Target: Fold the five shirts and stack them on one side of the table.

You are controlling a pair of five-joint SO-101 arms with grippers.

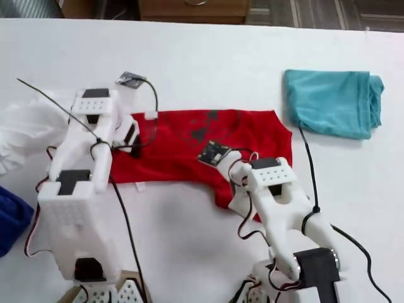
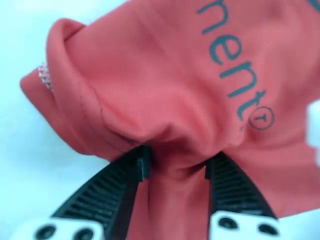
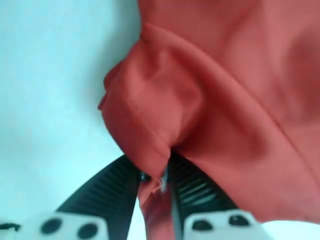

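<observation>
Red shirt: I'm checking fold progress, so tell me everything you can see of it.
The red soft-fabric shirt with a dark printed graphic lies mid-table as a wide, partly folded band, wrinkled. The left end effector pinches a bunched fold at one end; the right end effector is shut on a hemmed corner at the other.

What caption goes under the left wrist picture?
The left gripper, jaws pinching a bunched fold of the red shirt on the table.

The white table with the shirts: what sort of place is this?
Likely a robotics workspace indoors: a wired left arm and right arm at the table, a red shirt and folded teal shirt laid out, wooden furniture behind.
</observation>
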